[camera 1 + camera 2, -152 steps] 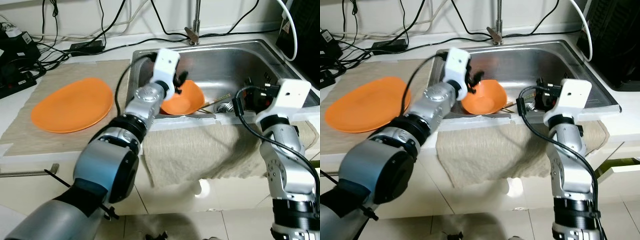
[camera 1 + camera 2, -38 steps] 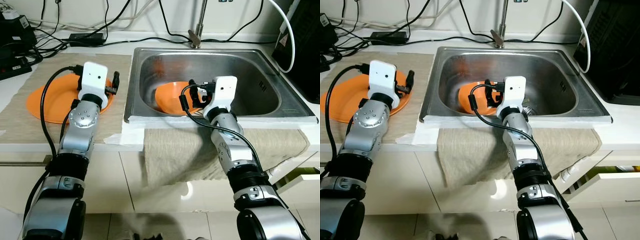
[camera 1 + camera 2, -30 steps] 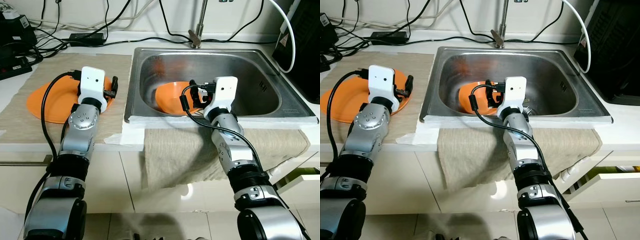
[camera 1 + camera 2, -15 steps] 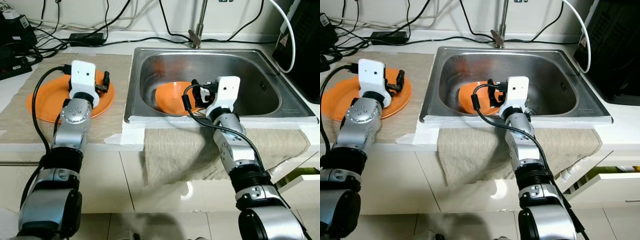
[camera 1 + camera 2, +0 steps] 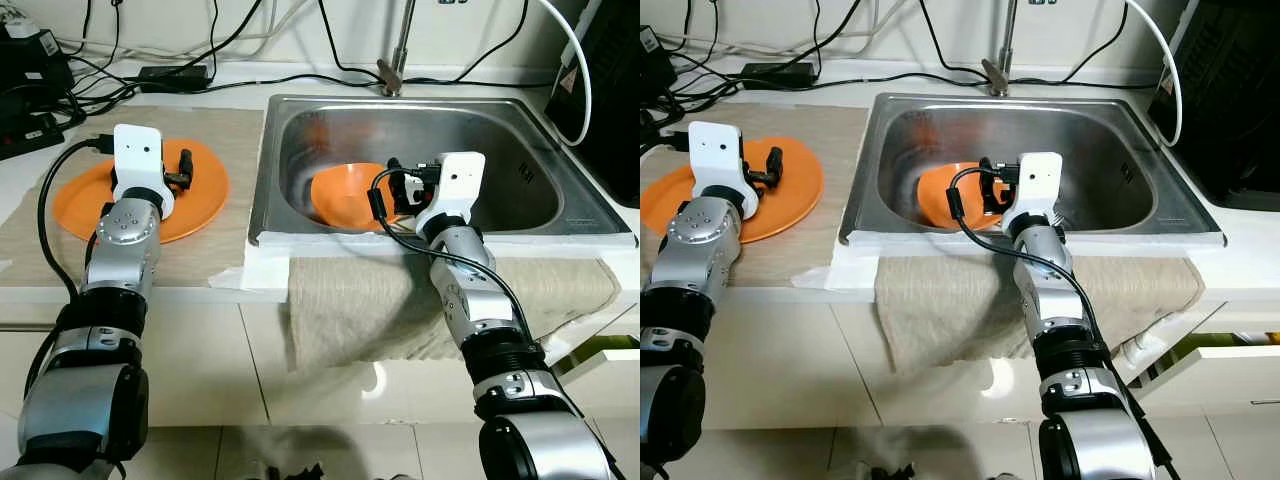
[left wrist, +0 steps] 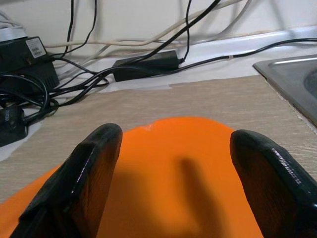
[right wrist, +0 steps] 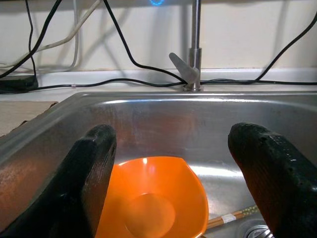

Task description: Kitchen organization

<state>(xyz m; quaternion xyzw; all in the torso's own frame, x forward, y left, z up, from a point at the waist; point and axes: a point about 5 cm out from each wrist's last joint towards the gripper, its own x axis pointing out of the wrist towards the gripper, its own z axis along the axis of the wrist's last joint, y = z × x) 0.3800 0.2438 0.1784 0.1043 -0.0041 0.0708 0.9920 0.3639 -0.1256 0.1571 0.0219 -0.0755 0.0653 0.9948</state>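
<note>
An orange plate [image 5: 205, 195] lies on the beige mat left of the sink. My left gripper [image 5: 183, 168] hovers low over its middle, open, with the plate [image 6: 173, 173] showing between its fingers [image 6: 94, 168]. An orange bowl [image 5: 340, 195] sits in the steel sink [image 5: 580, 190]. My right gripper [image 5: 400, 185] is at the sink's front edge beside the bowl, open and holding nothing; the bowl [image 7: 153, 208] lies below and between its fingers [image 7: 270, 168]. Chopsticks [image 7: 233, 217] lie on the sink floor to the bowl's right.
A faucet [image 5: 398, 50] stands behind the sink. Cables and black power boxes [image 5: 40, 70] crowd the back left counter. A black appliance [image 5: 615, 80] stands at the right. A beige towel [image 5: 370, 310] hangs over the counter front, and a drawer [image 5: 600, 350] is ajar at the lower right.
My left arm has swung left, from the plate's right edge to over its middle. The right gripper has stayed by the bowl.
</note>
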